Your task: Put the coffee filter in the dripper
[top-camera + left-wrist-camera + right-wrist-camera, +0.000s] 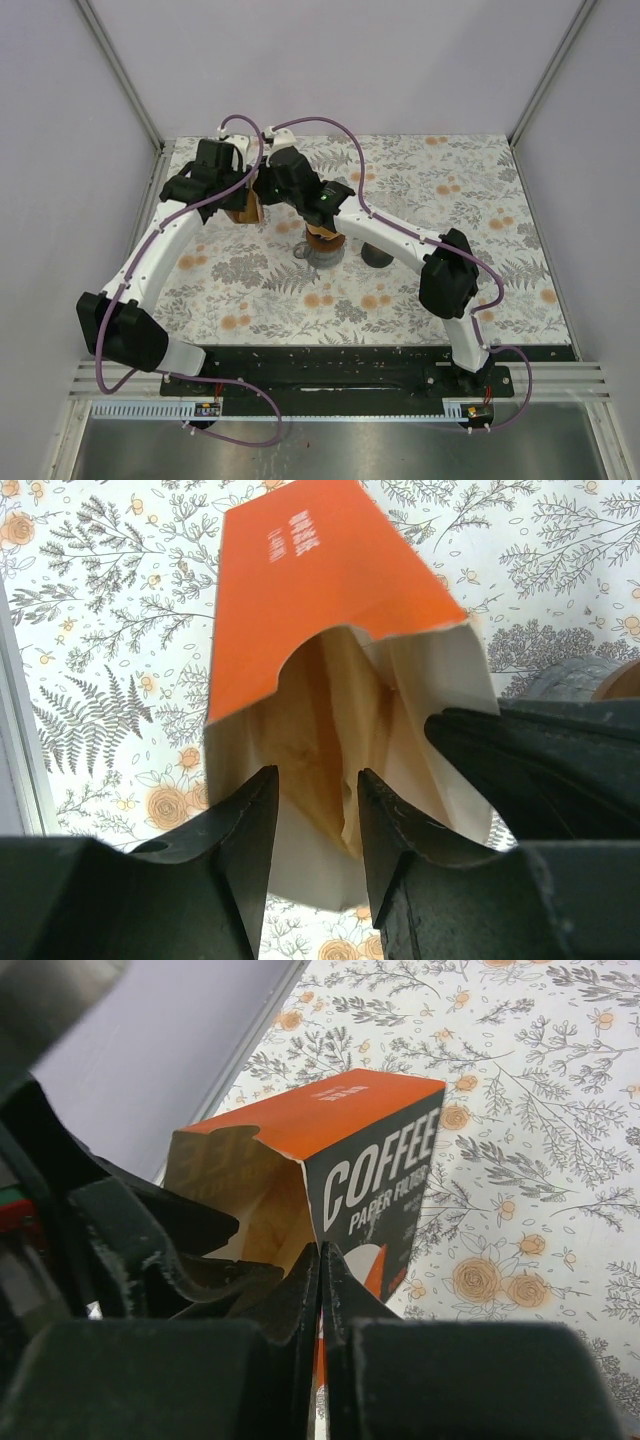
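Note:
An orange and black coffee filter box (310, 570) is held up above the table with its open mouth towards my grippers. Brown paper filters (325, 715) show inside it. My left gripper (312, 805) is open, its fingertips at the box's mouth on either side of a filter's edge. My right gripper (320, 1260) is shut on the box's side wall (375, 1180) and also shows in the left wrist view (540, 750). In the top view both grippers (240, 195) (268, 192) meet over the box (245, 210). The dripper (323, 243), brown on a grey base, stands right of the box.
A small dark round object (377, 257) sits right of the dripper. The dripper's rim shows at the right edge of the left wrist view (580, 675). A metal rail and wall (150, 140) run along the table's left side, close to the box.

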`<state>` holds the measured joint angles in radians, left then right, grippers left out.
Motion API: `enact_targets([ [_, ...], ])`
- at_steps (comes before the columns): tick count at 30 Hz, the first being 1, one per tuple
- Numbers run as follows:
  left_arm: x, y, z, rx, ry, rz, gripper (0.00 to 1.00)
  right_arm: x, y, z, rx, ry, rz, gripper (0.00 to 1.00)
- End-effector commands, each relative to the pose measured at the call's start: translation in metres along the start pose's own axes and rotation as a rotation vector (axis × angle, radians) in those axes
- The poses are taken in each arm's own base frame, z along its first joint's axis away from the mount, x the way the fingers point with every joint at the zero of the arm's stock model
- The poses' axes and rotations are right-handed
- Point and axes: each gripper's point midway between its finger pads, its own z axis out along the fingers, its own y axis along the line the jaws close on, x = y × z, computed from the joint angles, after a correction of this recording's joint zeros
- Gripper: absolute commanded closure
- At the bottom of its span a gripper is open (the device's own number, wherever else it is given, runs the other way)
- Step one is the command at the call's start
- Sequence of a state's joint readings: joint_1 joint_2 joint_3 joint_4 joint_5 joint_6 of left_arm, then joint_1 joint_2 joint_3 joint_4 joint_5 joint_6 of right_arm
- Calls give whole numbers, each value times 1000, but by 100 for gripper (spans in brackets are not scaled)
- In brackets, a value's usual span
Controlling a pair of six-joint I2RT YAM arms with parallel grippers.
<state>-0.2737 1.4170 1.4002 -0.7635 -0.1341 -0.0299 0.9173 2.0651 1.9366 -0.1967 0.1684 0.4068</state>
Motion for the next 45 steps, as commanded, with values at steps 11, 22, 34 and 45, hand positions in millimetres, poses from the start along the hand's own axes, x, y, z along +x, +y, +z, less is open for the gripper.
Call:
enact_targets([
  [11,4,-7,26,26,44,5,77,-54,35,-30,-127,-126,46,100],
  [22,-29,-11,-24,89,-36,18,100,-35,-4,-7,-24,-56,44,100],
  [34,-77,-7,-97,138,-184,44,100,4,-22,20,16,58,67,100],
  [45,-107,28,-128,25,-295,22,100,30,-22,30,5,145,72,100],
])
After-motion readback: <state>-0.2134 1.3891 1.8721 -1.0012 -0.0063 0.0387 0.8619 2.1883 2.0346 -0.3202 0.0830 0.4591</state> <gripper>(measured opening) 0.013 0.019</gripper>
